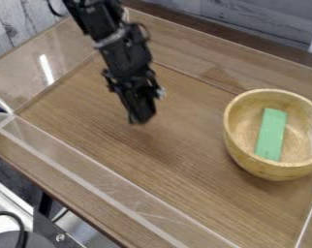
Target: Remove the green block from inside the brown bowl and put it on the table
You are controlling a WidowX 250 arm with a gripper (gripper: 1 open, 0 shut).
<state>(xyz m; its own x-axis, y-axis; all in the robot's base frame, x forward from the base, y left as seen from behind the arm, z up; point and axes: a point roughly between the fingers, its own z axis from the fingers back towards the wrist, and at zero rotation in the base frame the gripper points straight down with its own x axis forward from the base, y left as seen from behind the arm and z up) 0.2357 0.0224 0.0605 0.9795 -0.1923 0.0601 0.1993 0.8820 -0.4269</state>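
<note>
**Brown wood, one patch of green**

The counter is mid-brown wood grain, with straight darker lines running along its length. The walls bordering it are clear and colourless, catching pale white glare. The brown bowl is a lighter tan than the counter, with faint grain on its thick rim. Inside it, the green block is a flat, even matte green. The end effector is black, slightly blurred, as is the arm above it.

bare wood of the table lies open between the gripper and the brown bowl, with nothing standing between them. the bowl's thick wall rings the green block, open from above only. clear acrylic walls hem the table's edges.
</note>
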